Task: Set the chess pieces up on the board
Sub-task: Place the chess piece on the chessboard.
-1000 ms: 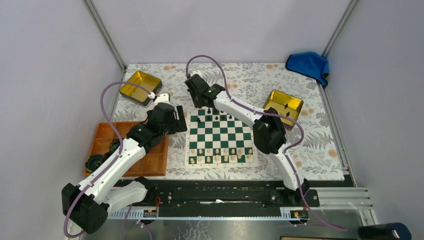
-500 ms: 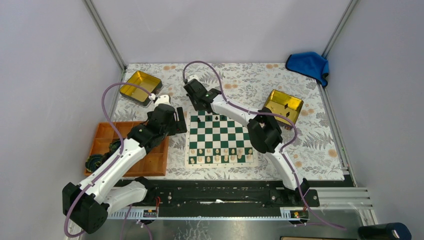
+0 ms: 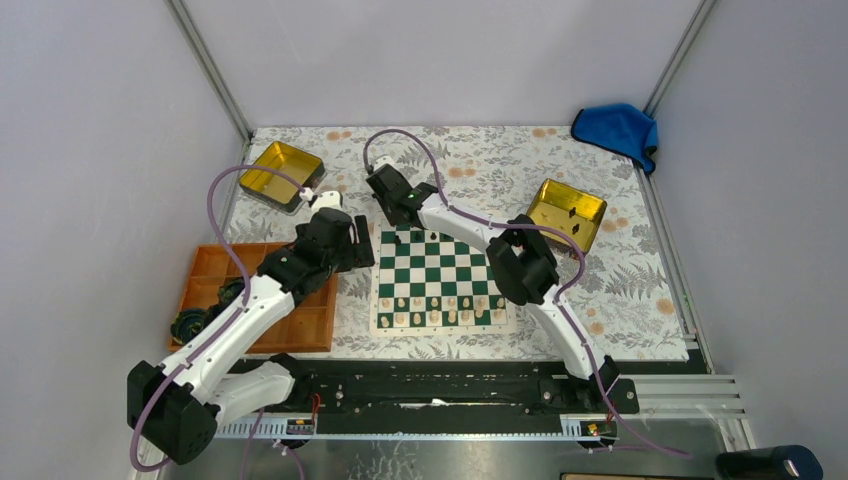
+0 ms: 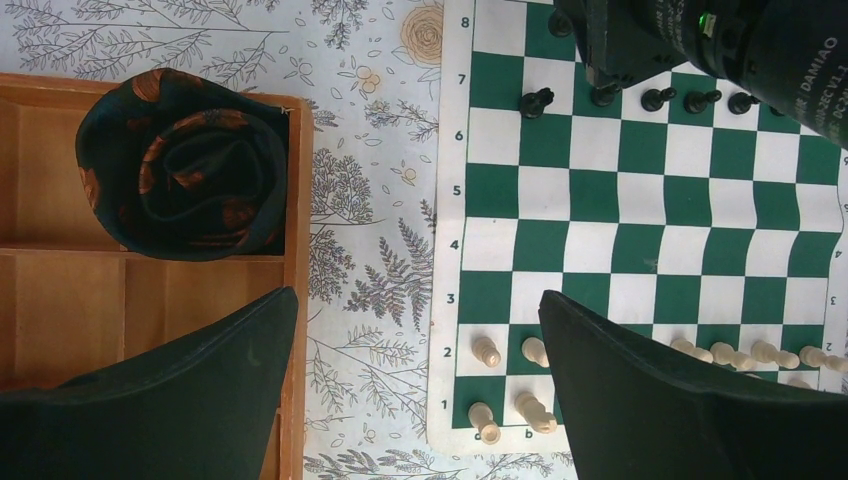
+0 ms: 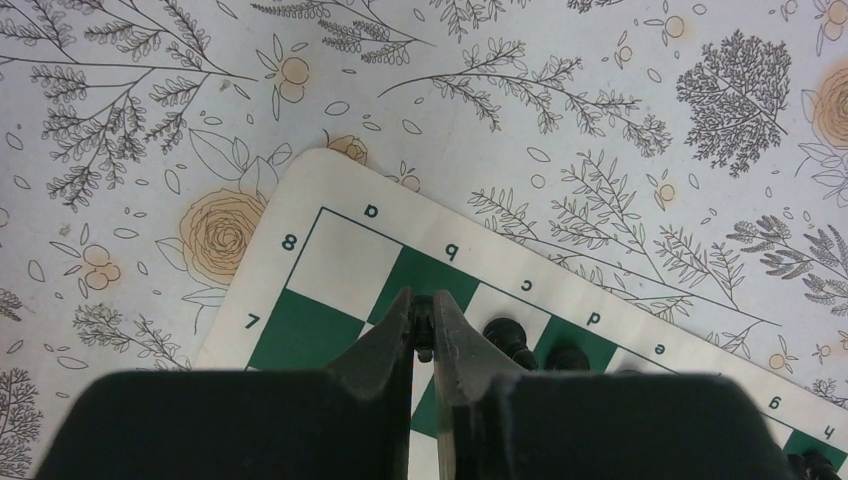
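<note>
**Right pincer** (image 5: 423, 303): the jaws are drawn to a narrow slit. A small dark object shows in the slit, apparently a black chess piece (image 5: 425, 340) pinched near its top. Its type cannot be read. The pincer hangs over the far-left corner of the chessboard (image 5: 330, 245), near files a and b at ranks 7 and 8.

**Left pincer** (image 4: 415, 310): the jaws are at full spread and hold nothing. It is above the left border of the chessboard and the floral table (image 4: 370, 270) beside it.

**Location of pieces:** black pawns (image 4: 537, 100) stand upright along rank 7 from file b rightward. The right arm hides part of the row. The cream pieces (image 4: 486, 350) fill ranks 1 and 2.

**Handling (assessment):**
- The pieces are probably light, rigid and smooth-surfaced. Only slight clamping force should be needed, and too much may squirt a piece out sideways.
- Each piece is tall for its small base, so it is likely to topple if nudged or released off-vertical.
- The best hold is on the narrow neck just below the head, with the jaws square to the axis and the piece kept vertical.
- Release should follow only once the base sits flat on its square.
- The pawns stand just beside the target squares, so finger clearance is tight. A partial opening is the safer release.
- The chessboard looks like a thin mat and may slide if dragged.
</note>
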Motion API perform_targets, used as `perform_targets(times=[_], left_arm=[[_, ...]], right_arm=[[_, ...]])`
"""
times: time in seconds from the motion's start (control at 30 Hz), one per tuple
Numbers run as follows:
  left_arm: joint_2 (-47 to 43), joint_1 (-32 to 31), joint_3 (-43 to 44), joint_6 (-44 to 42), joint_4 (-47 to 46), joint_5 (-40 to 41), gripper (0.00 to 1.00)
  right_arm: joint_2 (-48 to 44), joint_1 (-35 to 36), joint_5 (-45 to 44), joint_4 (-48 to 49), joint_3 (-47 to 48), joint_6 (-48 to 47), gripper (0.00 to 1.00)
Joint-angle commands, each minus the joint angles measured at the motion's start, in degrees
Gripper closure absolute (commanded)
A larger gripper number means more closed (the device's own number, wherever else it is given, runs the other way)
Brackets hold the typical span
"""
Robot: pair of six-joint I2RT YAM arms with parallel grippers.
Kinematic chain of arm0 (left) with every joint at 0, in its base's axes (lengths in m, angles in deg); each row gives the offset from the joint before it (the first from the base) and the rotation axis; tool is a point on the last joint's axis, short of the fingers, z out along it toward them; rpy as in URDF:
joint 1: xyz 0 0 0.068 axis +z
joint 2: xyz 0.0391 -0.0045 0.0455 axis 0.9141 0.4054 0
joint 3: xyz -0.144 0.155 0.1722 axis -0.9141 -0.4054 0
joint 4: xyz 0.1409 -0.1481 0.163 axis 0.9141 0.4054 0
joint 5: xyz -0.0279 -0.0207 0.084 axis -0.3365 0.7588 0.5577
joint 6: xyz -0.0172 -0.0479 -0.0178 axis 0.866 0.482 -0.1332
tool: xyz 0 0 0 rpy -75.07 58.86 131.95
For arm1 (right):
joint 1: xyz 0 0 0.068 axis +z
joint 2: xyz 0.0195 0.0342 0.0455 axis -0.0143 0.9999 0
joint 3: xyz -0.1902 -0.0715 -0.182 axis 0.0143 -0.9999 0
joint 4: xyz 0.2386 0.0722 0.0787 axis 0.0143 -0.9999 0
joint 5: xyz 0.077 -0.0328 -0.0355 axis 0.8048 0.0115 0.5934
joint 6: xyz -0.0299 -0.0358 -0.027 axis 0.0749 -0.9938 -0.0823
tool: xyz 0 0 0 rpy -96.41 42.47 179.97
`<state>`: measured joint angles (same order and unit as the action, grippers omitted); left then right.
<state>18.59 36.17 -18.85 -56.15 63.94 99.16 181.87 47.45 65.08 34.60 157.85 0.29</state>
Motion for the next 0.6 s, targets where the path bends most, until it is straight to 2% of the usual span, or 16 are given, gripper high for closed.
perform_targets(times=[0.0,0.57], left_arm=[[0.28,0.11,-0.15,-0.44,-0.39,0.91,0.01],[2.06,0.38,0.37,-0.69,-0.47,0.8,0.01]], right_arm=[[0.19,0.45,-0.96,1.61,1.23,-0.26,1.0],[1.18,-0.66,0.96,2.27,0.12,0.81,1.0]])
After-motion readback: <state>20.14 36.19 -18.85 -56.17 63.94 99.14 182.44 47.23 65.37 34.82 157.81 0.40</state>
